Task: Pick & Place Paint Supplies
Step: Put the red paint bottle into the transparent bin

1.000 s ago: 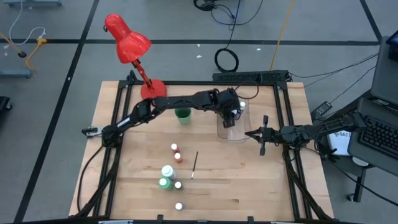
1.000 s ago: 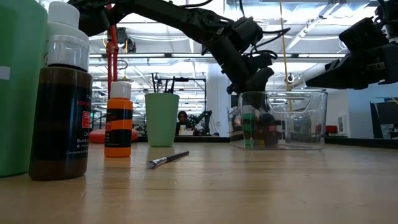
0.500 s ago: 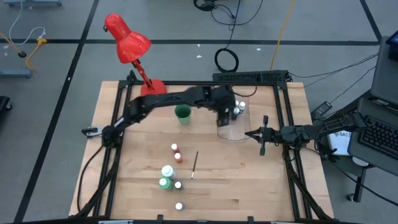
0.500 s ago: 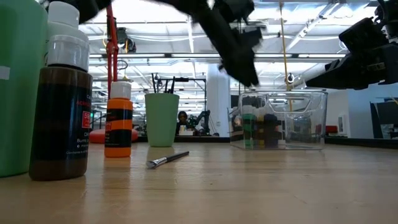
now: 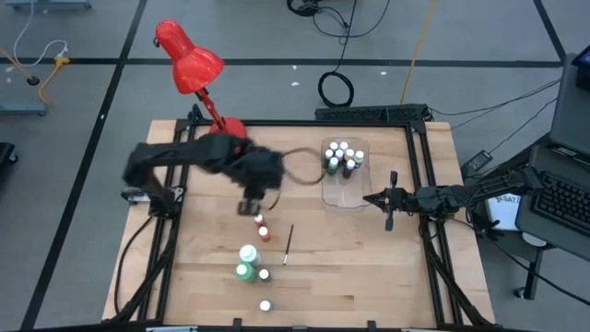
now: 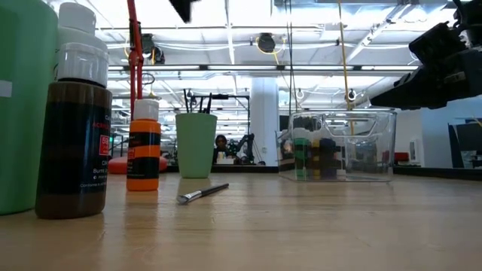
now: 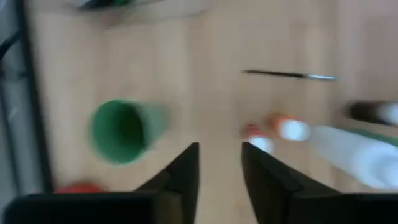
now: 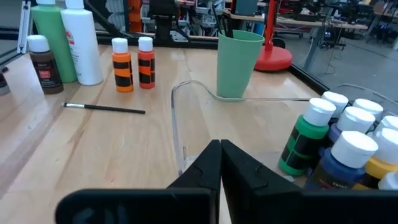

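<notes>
**Left arm returns for next bottle**

The left gripper (image 5: 251, 205) has left the clear tray (image 5: 334, 192), fingers apart and empty, and now hovers over the two orange bottles (image 5: 261, 226) mid-desk. One more bottle sits in the tray. The right gripper (image 5: 391, 211), fingers together, waits beside the tray.

place: robotics lab | evidence: framed wooden table (image 5: 369, 277) on grey taped floor, floor cables (image 5: 336, 88), ceiling strip lights (image 6: 226, 51), far workbenches
</notes>
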